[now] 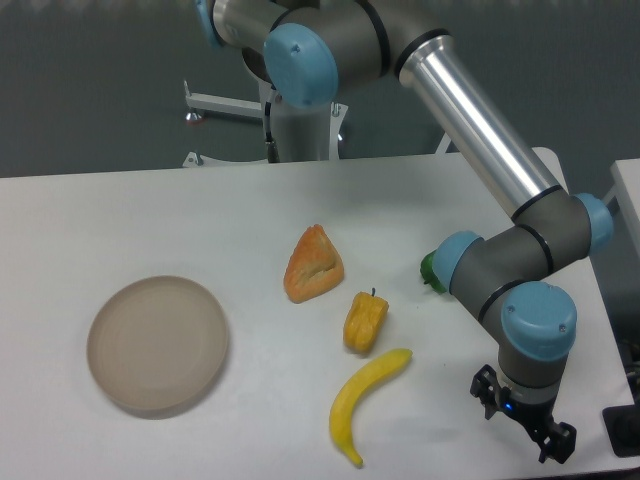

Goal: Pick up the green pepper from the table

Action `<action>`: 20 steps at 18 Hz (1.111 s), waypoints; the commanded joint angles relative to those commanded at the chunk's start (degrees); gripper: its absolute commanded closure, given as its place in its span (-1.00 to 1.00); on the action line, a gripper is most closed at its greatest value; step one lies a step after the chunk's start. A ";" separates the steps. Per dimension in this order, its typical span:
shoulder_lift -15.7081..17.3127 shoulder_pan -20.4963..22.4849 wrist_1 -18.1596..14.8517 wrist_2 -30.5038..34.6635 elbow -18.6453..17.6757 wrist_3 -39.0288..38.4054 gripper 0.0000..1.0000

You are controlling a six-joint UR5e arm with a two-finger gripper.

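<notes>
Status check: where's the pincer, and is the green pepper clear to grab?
Pincer low at the table's near right edge, holding nothing; open. Green pepper on the table, mostly hidden behind the arm's wrist. Nothing else crowding it.

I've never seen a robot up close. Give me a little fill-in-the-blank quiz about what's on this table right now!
1. The green pepper is mostly hidden behind the robot's ____.
2. The long yellow fruit nearest the front edge of the table is a ____.
3. The round plate has ____ on it.
4. The end effector is holding ____.

Missing words: arm; banana; nothing; nothing
</notes>
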 joint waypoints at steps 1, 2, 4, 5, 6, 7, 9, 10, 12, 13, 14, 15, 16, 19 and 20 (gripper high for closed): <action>0.00 0.00 0.09 0.00 -0.09 -0.09 -1.00; 0.09 0.00 0.09 0.00 -0.35 -0.09 -1.00; 0.35 -0.09 0.09 -0.09 -0.35 -0.09 -1.00; 0.44 -0.09 0.00 -0.09 -0.44 -0.09 -1.00; 0.79 -0.09 -0.09 -0.09 -0.61 0.00 -1.00; 1.05 0.00 -0.44 -0.17 -1.14 0.00 -1.00; 1.93 0.00 -1.40 -0.35 -1.84 -0.26 -1.00; 2.63 0.00 -2.10 -0.44 -2.28 -0.70 -1.00; 4.04 0.09 -3.77 -0.53 -3.42 -0.79 -1.00; 4.65 0.09 -4.74 -0.44 -4.12 -0.79 -1.00; 5.79 0.26 -5.79 -0.53 -5.26 -0.79 -1.00; 7.19 0.52 -6.84 -0.53 -6.84 -0.79 -1.00; 8.69 0.96 -7.64 -0.53 -8.60 -0.79 -1.00; 13.35 2.72 -9.75 -0.53 -14.39 -0.70 -1.00; 14.75 3.42 -10.71 -0.53 -15.98 -0.70 -1.00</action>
